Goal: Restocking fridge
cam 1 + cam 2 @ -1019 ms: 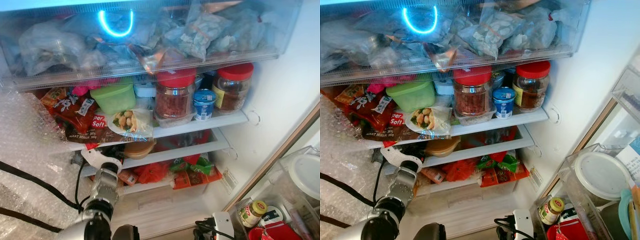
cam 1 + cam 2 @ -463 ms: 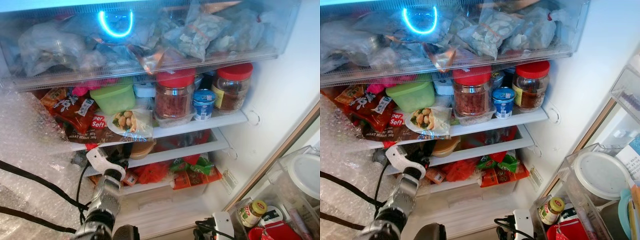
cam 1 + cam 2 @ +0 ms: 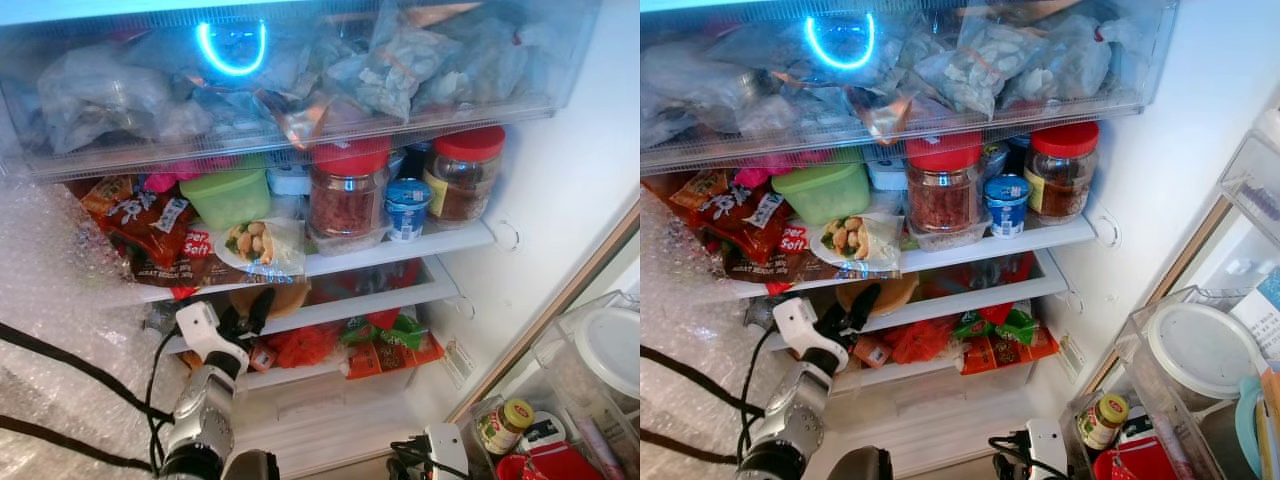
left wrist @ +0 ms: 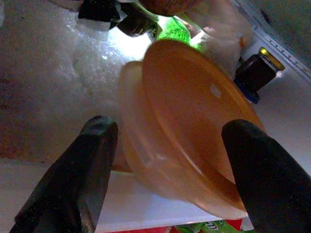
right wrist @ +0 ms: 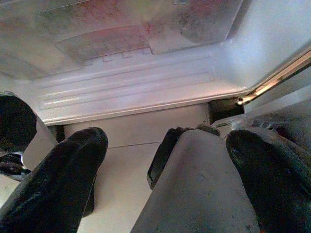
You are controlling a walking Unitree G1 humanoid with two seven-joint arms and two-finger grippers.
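Orange lidded container, tilted on the fridge's middle shelf below the wrapped sandwich, held between the left gripper's fingers; right gripper hanging low, fingers parted.

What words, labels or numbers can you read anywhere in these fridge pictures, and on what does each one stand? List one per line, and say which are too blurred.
"Soft": red and brown packet on the upper shelf.
Print on the blue yogurt cup: too small to read.
Label on the yellow-lidded jar in the door: blurred.
Print on the red snack bag: unreadable.
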